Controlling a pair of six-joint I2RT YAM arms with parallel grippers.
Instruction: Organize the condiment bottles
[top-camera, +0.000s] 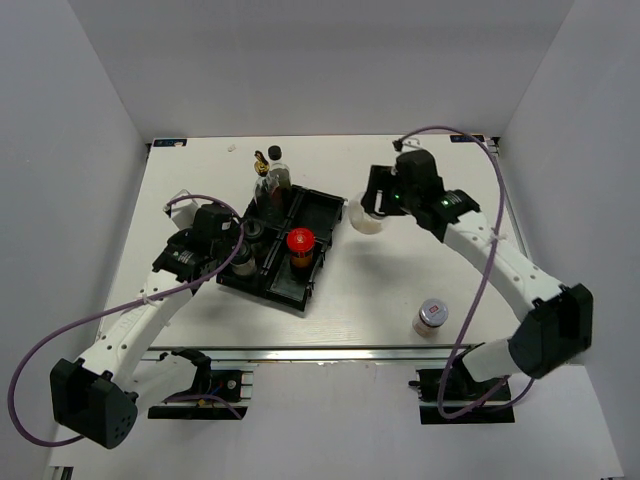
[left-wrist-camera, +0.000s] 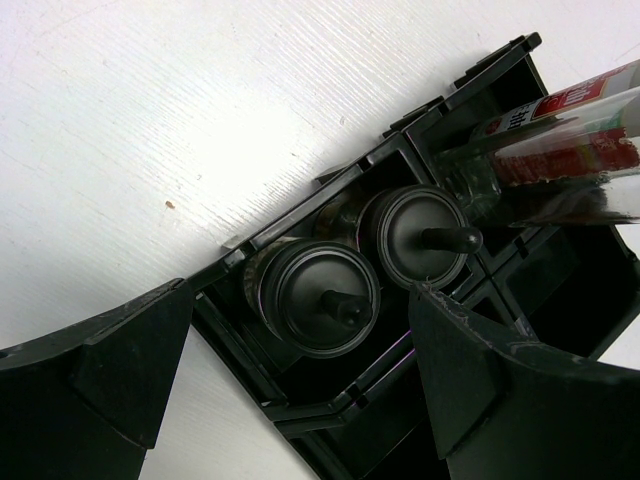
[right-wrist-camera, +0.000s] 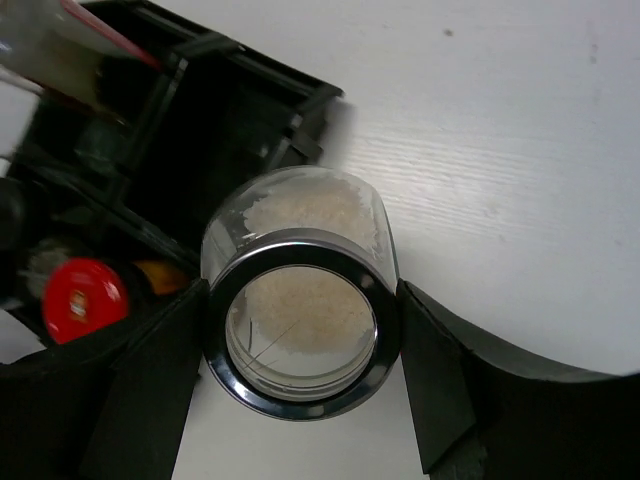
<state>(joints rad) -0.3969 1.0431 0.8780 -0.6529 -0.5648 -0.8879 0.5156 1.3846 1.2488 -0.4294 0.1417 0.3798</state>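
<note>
My right gripper (right-wrist-camera: 300, 345) is shut on a silver-lidded jar (right-wrist-camera: 296, 300) of pale grains, its pads against both sides of the lid. The jar (top-camera: 364, 219) is held up above the table, just off the right corner of the black tray (top-camera: 318, 208). My left gripper (left-wrist-camera: 300, 385) hangs open above the tray's left compartment, over two black-capped bottles (left-wrist-camera: 318, 295) (left-wrist-camera: 420, 236), touching neither. A red-lidded jar (top-camera: 300, 242) sits in the tray's near compartment. A tall clear gold-capped bottle (top-camera: 262, 172) and a dark black-capped one (top-camera: 277, 172) stand in the far compartment. A second silver-lidded jar (top-camera: 432, 316) is on the table, front right.
The tray's right far compartment (top-camera: 322, 222) holds nothing that I can see. White walls close in the table (top-camera: 420, 270) on three sides. Purple cables loop from both arms, and clamps sit at the near edge.
</note>
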